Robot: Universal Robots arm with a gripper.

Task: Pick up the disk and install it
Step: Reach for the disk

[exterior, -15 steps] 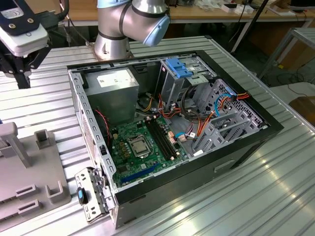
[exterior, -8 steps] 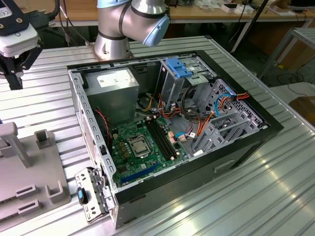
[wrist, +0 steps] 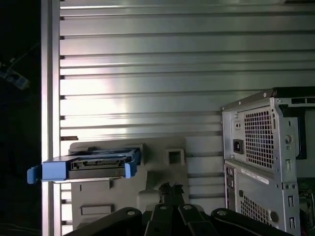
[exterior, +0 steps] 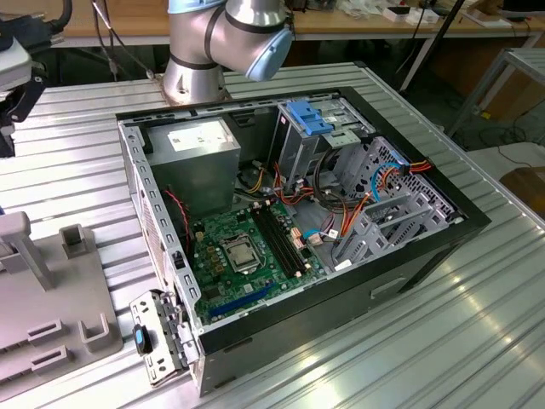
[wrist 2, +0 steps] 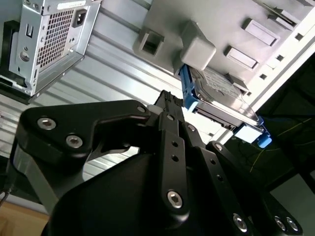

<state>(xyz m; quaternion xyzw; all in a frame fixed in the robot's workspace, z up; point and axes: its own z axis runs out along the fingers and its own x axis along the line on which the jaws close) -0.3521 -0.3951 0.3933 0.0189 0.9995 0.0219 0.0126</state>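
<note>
Second wrist view gives us the clearest look at the disk [wrist 2: 221,96]: a grey metal drive in its bright blue carrier, seated on a pale grey fixture [wrist 2: 275,44] just beside one of its raised posts [wrist 2: 197,49]. How it is seated we cannot tell, though the black links of the claw [wrist 2: 170,98] leave its near end in view. In the first wrist view the disk [wrist: 96,164] shows edge-on, with a blue tab at each end. It rests on the same fixture [wrist: 147,182] at the edge of the ribbed metal bench [wrist: 147,73]. The claw [wrist: 170,187] sits apart from the disk, and it is clenched. Near the fixture stands the rear of the computer case [wrist: 268,162], cut off by the frame. In the exterior view the case [exterior: 400,273] lies open at the centre of the frame. The fixture [exterior: 51,298] is cut off at the exterior view's left edge, and the arm [exterior: 230,34] is cropped at the top.
</note>
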